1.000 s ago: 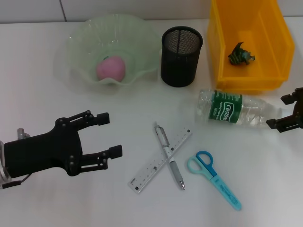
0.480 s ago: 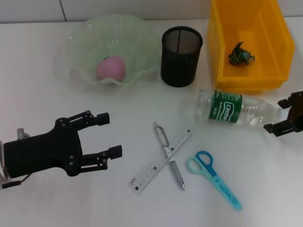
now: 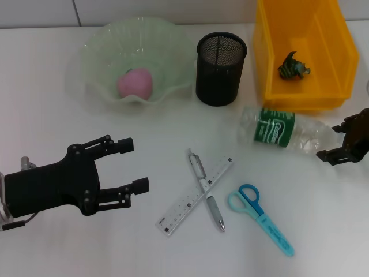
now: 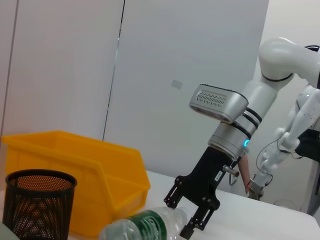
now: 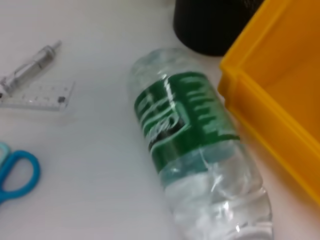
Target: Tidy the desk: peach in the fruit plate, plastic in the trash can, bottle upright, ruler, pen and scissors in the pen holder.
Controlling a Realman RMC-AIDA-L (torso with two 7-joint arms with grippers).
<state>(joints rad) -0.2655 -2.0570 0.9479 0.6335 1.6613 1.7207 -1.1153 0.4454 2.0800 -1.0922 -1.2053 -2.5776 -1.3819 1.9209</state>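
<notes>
A clear bottle (image 3: 285, 133) with a green label lies on its side below the yellow trash can (image 3: 271, 57). My right gripper (image 3: 338, 139) is open, its fingers on either side of the bottle's cap end. The left wrist view shows that right gripper (image 4: 180, 217) over the bottle (image 4: 145, 225). The bottle (image 5: 200, 145) fills the right wrist view. My left gripper (image 3: 131, 164) hovers open and empty at the front left. A pink peach (image 3: 135, 82) rests in the green fruit plate (image 3: 98, 52). Crumpled plastic (image 3: 294, 66) lies in the trash can. Ruler (image 3: 187, 203) and pen (image 3: 214, 212) lie crossed, with the blue scissors (image 3: 260, 218) to their right. The black mesh pen holder (image 3: 221, 68) stands empty.
The trash can (image 5: 280, 100) wall stands close beside the bottle. The pen holder (image 4: 37, 200) and trash can (image 4: 75, 170) also show in the left wrist view. Bare white table lies between my left gripper and the ruler.
My right gripper has moved left, in around the bottle's cap end. The bottle has rolled and turned slightly. The left arm has not moved.
</notes>
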